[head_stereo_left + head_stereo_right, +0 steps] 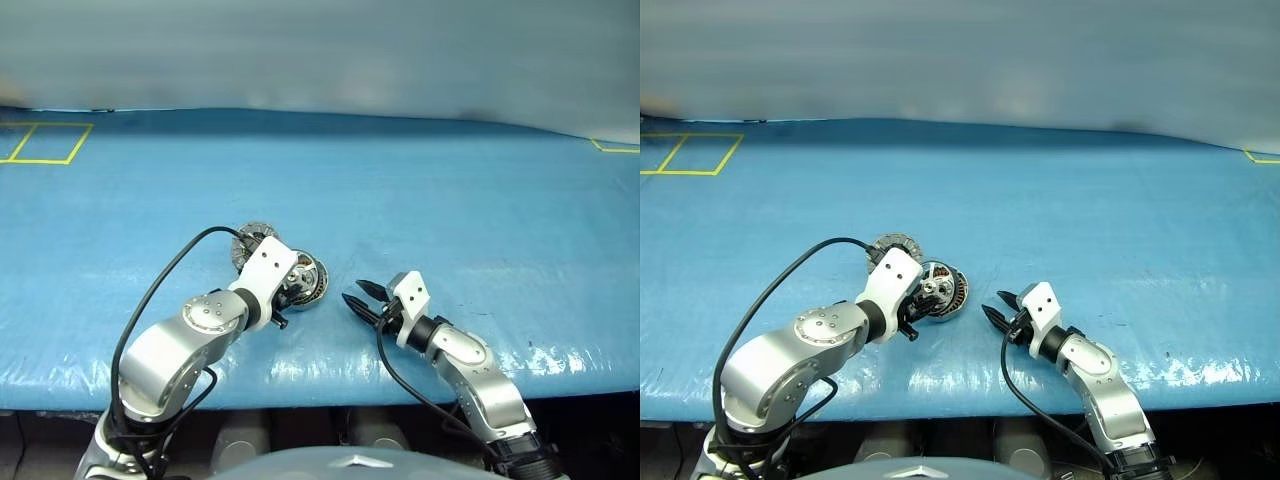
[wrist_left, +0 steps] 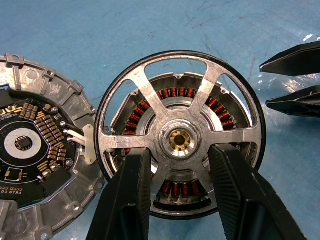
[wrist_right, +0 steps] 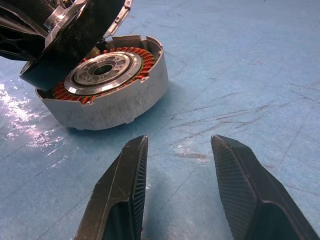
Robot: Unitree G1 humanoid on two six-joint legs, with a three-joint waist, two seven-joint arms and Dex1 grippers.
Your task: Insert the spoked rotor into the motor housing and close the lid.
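Note:
The spoked rotor (image 2: 177, 137), a silver wheel with a thin dark rim, is held tilted over the motor housing (image 3: 107, 100), whose copper windings show through its gaps. My left gripper (image 2: 179, 151) is shut on the rotor, one finger on each side of its hub. The lid (image 2: 30, 145) lies open beside the housing, its inner face with a dark circuit board turned up. On the table, the housing (image 1: 312, 280) sits just in front of the lid (image 1: 250, 240). My right gripper (image 3: 177, 142) hovers open and empty a short way to the right of the housing, just above the cover.
The table is covered in a blue sheet (image 1: 450, 200). A yellow tape square (image 1: 45, 143) marks its far left corner and a yellow tape mark (image 1: 612, 148) its far right. The table's front edge (image 1: 330, 400) runs just below both arms.

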